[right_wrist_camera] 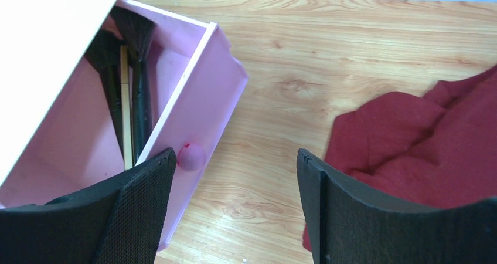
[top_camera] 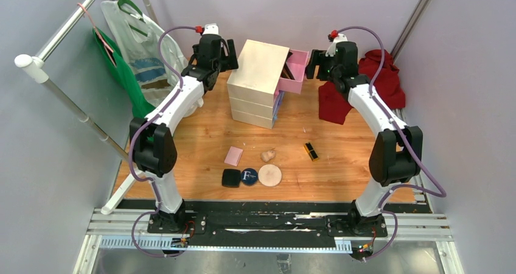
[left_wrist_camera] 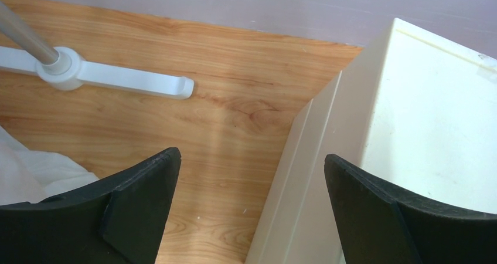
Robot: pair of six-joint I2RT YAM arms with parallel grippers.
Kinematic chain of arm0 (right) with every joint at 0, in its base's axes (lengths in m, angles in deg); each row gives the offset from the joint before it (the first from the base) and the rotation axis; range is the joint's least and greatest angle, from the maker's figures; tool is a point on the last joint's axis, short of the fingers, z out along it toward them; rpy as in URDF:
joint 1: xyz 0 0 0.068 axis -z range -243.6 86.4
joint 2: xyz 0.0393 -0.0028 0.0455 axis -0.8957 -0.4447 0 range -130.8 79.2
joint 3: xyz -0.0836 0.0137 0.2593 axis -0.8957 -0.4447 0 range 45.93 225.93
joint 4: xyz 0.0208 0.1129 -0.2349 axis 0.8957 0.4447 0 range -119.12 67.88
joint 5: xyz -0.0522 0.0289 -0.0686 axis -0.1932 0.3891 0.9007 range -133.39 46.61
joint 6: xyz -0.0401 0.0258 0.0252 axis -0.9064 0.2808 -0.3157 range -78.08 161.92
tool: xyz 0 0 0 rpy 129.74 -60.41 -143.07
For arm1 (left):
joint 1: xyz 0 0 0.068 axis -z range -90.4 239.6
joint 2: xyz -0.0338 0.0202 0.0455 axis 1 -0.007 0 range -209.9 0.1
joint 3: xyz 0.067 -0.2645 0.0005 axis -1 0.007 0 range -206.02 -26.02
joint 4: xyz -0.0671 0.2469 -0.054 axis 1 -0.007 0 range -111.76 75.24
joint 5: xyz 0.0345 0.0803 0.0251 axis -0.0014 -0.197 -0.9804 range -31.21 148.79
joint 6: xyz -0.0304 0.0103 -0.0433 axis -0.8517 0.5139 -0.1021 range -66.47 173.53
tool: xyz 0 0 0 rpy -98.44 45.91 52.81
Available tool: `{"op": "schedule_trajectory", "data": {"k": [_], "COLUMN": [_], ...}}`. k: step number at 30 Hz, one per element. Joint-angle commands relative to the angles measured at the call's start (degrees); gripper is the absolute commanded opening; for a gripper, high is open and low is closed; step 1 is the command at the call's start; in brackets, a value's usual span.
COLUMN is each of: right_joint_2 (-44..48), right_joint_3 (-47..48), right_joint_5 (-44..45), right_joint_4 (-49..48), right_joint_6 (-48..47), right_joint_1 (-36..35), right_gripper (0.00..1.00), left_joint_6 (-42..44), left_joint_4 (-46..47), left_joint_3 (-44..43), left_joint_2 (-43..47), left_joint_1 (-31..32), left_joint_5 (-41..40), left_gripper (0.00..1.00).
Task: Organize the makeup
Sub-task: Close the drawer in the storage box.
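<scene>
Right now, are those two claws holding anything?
Left gripper: open, holding nothing, by the cream chest.
Right gripper: open, holding nothing, by the open pink drawer.

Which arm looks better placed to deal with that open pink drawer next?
Probably right: the right gripper, open, hangs by the knob of the pink drawer. The left gripper is on the opposite side of the chest.

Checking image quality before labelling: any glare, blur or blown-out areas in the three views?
Top view: even light, soft shadows, the letter on the round compact reads clearly. Left wrist: the chest is bright, nearly washed out, with no blur. Right wrist: sharp, the brushes in the pink drawer are distinct, no glare.
</scene>
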Motion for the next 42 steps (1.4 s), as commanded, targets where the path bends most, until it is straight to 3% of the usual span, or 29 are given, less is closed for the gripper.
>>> {"op": "schedule_trajectory", "data": {"k": [1, 22, 29, 34, 38, 42], "right_joint_2": [-0.8, -10.5, 0.0, 9.1, 13.3, 13.8], "right_joint_3": [2.5, 13.5, 5.4, -3.8, -9.3, -12.7], "right_joint_5": [-7.5, -7.4, 8.4, 12.9, 12.4, 10.0], "right_joint_4": [-3.3, 0.4, 3.0, 3.6, 3.0, 1.6], "right_joint_6": [3.4, 2.5, -1.3, -2.5, -1.9, -0.7], "right_joint_1": [-3.6, -10.6, -10.6, -10.6, -10.6, -10.7], "right_gripper": [0.75, 0.75, 0.76, 0.76, 0.76, 0.75], "left_joint_6": [-0.3, -0.2, 1.6, 2.3, 2.4, 1.4], "left_joint_4": [-2.8, -2.9, -3.7, -2.2, -1.3, 0.3], "left_joint_3": [2.4, 3.8, 3.5, 3.2, 3.4, 5.0], "left_joint_2": [0.7, 1.1, 4.5, 9.2, 12.2, 14.4], "left_joint_1": [1.2, 1.4, 0.8, 0.7, 0.7, 0.9], "left_joint_5": [6.1, 9.0, 0.1, -5.4, -4.7, 2.3], "left_gripper": [0.98, 0.98, 0.98, 0.98, 0.98, 0.98]}}
